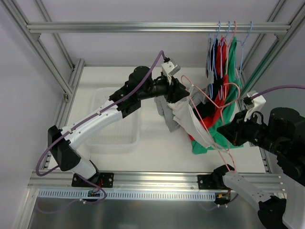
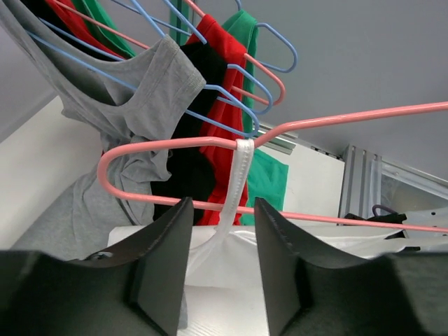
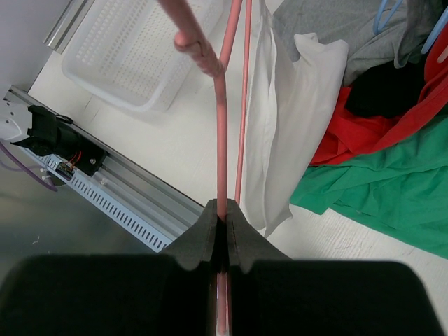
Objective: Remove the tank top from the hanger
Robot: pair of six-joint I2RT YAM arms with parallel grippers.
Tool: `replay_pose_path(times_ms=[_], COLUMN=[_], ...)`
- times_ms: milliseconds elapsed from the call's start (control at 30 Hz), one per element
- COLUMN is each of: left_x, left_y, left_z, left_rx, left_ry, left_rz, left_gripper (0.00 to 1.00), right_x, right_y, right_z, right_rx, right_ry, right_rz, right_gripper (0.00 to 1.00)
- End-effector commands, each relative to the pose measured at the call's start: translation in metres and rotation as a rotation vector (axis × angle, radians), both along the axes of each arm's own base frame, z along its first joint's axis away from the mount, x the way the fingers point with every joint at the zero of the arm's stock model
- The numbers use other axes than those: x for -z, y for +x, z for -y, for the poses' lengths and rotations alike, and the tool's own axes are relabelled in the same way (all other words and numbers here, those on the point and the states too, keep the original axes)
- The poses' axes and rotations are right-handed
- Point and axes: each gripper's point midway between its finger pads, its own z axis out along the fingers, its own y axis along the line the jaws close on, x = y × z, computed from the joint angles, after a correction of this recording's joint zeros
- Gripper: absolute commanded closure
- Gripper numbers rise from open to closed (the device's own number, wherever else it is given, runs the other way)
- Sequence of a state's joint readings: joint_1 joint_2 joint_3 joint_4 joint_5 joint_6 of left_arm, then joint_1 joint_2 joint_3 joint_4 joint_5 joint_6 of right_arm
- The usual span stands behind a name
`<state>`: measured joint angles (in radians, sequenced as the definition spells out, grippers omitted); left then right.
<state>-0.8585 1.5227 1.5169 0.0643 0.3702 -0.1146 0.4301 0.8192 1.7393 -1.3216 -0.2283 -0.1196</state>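
Note:
A white tank top [image 1: 187, 120] hangs from a pink wire hanger [image 1: 208, 133] held slantwise over the table's middle right. My right gripper [image 1: 232, 131] is shut on the hanger's wire [image 3: 221, 140], which runs straight out between its closed jaws [image 3: 222, 210]. The white top [image 3: 294, 112] droops to the right of that wire. My left gripper [image 1: 178, 90] is at the top's upper edge and stands open [image 2: 220, 210]. One white strap [image 2: 238, 175] is looped over the pink hanger [image 2: 336, 120], with the white body [image 2: 224, 280] lying between and beyond the jaws.
Other hangers with grey [image 2: 133, 91], red, black and green [image 3: 392, 182] garments hang from the top rail [image 1: 143, 27] at the right, their hems piled on the table. A white perforated basket [image 1: 114, 119] sits at left. Frame posts stand on both sides.

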Motion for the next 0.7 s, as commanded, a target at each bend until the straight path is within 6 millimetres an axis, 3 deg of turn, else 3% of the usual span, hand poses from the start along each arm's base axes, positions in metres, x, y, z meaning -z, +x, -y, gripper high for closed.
replay_pose_path(times_ms=[0, 100, 200, 333, 433, 667], left_x=[-0.037, -0.033, -0.032, -0.030, -0.028, -0.027], left_y=[-0.005, -0.003, -0.001, 0.000, -0.001, 0.004], left_z=[0.006, 0.009, 0.013, 0.016, 0.019, 0.019], left_rx=[0.043, 0.043, 0.051, 0.058, 0.071, 0.048], left_ry=[-0.077, -0.072, -0.073, -0.076, -0.079, -0.081], left_rz=[0.100, 0.097, 0.092, 0.085, 0.082, 0.080], left_gripper=[0.61, 0.64, 0.56, 0.69, 0.70, 0.98], right_x=[-0.012, -0.011, -0.009, -0.009, -0.010, -0.005], right_y=[0.000, 0.000, 0.000, 0.000, 0.000, 0.001], right_z=[-0.007, -0.007, -0.009, -0.009, -0.009, -0.007], right_rx=[-0.037, -0.038, -0.044, -0.046, -0.047, -0.036], right_ry=[0.026, 0.024, 0.026, 0.028, 0.030, 0.021], right_rz=[0.025, 0.023, 0.019, 0.020, 0.022, 0.016], right_gripper=[1.00, 1.00, 1.00, 1.00, 1.00, 1.00])
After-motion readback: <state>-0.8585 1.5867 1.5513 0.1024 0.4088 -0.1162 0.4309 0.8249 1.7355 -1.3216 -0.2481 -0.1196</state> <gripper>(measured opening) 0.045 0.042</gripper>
